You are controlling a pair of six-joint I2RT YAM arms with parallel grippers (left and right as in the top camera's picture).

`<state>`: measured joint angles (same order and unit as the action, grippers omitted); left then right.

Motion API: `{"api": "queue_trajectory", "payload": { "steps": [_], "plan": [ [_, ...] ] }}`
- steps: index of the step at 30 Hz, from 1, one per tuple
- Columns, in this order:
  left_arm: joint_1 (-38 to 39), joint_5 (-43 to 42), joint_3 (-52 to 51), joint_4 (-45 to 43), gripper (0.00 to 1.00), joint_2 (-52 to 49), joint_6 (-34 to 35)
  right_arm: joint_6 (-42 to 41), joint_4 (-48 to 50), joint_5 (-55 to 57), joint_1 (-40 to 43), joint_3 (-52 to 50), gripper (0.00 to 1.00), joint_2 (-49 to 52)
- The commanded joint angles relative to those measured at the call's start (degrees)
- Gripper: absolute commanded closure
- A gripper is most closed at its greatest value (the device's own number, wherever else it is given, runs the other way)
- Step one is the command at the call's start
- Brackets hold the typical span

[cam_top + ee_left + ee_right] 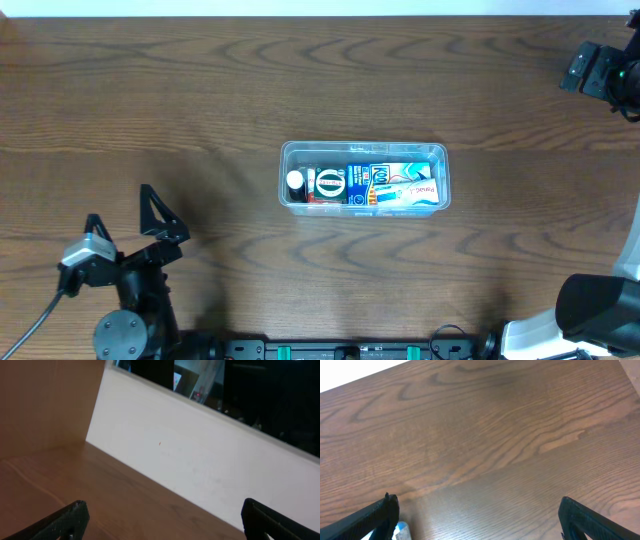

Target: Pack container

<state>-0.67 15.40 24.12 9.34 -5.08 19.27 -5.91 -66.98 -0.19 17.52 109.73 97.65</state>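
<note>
The worktop (200, 90) is dark brown wood with strong grain, and a pale strip runs along its upper edge. In the left wrist view a white wall (200, 455) rises behind it, with a dark area above. At lower left of the overhead frame the left pincer (163, 215) stands spread and holds nothing. In the middle lies the container (364, 147), a clear shallow tub with rounded corners, with small packets (395, 187) in blue, white and black inside. The right pincer (477, 510) is also spread wide, over the wood.
</note>
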Motion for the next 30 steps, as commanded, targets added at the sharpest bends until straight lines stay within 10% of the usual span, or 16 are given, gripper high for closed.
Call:
{"api": "queue_trajectory", "payload": {
  "steps": [1, 30],
  "plan": [
    [-0.33, 0.11, -5.2, -2.08, 0.02, 2.99, 0.35, -0.7, -0.07, 0.37, 0.04, 0.52, 0.01, -0.55],
    [-0.28, 0.33, -23.52, -5.64, 0.02, 4.98, 1.09, -0.7, -0.07, 0.37, 0.04, 0.52, 0.01, -0.55]
  ]
}}
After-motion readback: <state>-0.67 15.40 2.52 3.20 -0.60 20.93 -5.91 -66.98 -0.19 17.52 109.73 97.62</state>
